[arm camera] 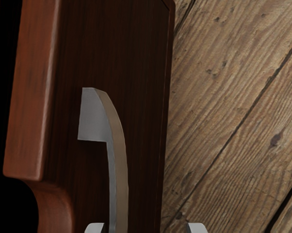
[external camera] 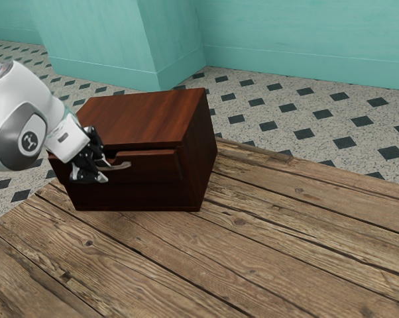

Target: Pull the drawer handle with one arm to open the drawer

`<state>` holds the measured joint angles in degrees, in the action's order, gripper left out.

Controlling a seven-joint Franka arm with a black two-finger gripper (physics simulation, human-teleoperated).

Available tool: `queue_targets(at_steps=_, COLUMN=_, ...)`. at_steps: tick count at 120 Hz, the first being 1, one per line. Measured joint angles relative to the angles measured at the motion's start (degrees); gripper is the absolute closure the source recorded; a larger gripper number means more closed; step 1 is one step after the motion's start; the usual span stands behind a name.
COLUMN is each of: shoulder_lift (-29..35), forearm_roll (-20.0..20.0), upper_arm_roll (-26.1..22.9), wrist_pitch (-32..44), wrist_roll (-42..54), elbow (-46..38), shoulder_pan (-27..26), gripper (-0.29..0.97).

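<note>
1. At the front of the exterior view, a weathered plank tabletop (external camera: 266, 265) carries a dark wooden cabinet (external camera: 153, 112) at its far edge on the view's left.
2. On the cabinet's front, the black gripper (external camera: 93, 173) sits at the metal drawer handle (external camera: 118, 164).
3. In the wrist view the curved handle (arm camera: 114, 160) runs between two grey fingertips (arm camera: 95, 227), close to one and apart from the other, so the jaws stand open.
4. The drawer (external camera: 150, 169) shows a dark gap along its top edge.
5. Beyond lie a black-and-white tiled floor (external camera: 305, 112) and a teal wall (external camera: 285, 33).
</note>
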<state>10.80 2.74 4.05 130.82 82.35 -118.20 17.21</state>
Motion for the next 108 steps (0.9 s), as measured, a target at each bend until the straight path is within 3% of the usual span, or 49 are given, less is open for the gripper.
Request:
queue_targets(at_steps=45, shoulder_lift=1.77, forearm_roll=-0.03, upper_arm_roll=0.0, wrist_pitch=0.06, wrist_roll=-0.04, elbow=-1.68, shoulder_pan=0.01, gripper=0.62)
queue_targets(at_steps=108, shoulder_lift=5.11, forearm_roll=-1.13, upper_arm_roll=-0.17, wrist_pitch=-0.65, wrist_roll=0.02, elbow=-4.81, shoulder_pan=0.03, gripper=0.64)
